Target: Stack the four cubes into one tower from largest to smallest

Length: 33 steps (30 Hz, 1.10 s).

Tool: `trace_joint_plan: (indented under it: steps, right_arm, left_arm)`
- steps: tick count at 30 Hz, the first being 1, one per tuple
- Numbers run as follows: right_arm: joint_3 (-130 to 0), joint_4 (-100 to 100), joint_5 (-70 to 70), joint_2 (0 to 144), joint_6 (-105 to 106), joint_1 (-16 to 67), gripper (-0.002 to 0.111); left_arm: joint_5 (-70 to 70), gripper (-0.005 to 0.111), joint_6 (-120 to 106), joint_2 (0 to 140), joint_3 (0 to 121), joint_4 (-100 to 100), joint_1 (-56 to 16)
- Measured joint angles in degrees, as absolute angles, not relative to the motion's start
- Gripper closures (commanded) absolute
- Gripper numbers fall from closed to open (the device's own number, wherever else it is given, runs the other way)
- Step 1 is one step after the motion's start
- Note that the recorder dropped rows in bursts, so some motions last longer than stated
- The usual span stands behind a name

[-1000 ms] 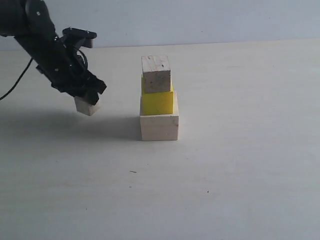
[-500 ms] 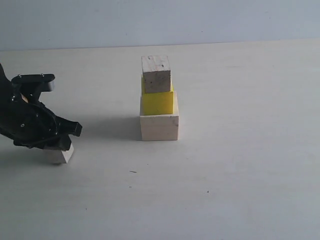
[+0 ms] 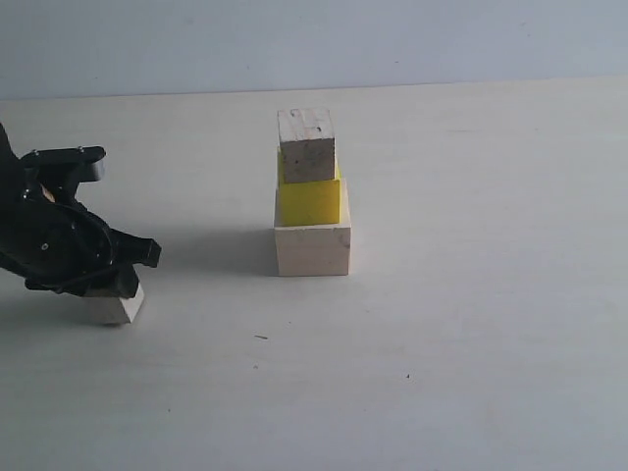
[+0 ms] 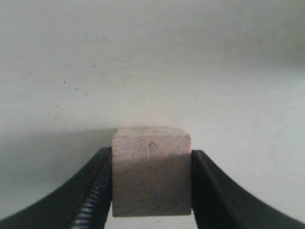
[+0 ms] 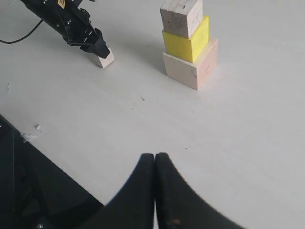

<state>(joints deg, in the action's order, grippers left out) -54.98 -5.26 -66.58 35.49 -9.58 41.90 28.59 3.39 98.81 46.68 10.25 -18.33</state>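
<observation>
Three cubes stand as a tower in the middle of the table: a large pale wood cube (image 3: 312, 250) at the bottom, the yellow cube (image 3: 309, 201) on it, the speckled medium wood cube (image 3: 307, 147) on top. The right wrist view shows the same large cube (image 5: 190, 64), yellow cube (image 5: 186, 43) and medium cube (image 5: 181, 16). Far to the left, my left gripper (image 3: 116, 291) is shut on the small wood cube (image 3: 124, 307), low at the table surface. Both black fingers press the small cube's (image 4: 151, 171) sides. My right gripper (image 5: 155, 157) is shut and empty, well back from the tower.
A black cable (image 5: 14, 38) trails behind the left arm. Small white scraps (image 5: 37, 128) lie on the table near a dark edge (image 5: 28, 191) in the right wrist view. A pale wall (image 3: 392, 39) runs behind the table.
My left gripper has carried the small cube down and to the left, away from the tower, to the table surface. Over the last half second it has barely moved. The tower is unchanged.
</observation>
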Motion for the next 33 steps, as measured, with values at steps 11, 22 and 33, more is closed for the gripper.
trace_joint_plan:
  steps: [11,22,33]
  right_arm:
    - [-55.0,-5.3,-66.6,35.5,-9.6,41.9,0.108]
    - [-55.0,-5.3,-66.6,35.5,-9.6,41.9,0.108]
    - [-55.0,-5.3,-66.6,35.5,-9.6,41.9,0.108]
  left_arm:
    - [28.8,0.072,3.6,99.8,46.9,10.1,-18.3]
    - [36.0,0.034,4.2,101.4,46.6,10.6,-18.3]
    - [44.4,0.049,5.2,101.5,55.5,10.7,-18.3]
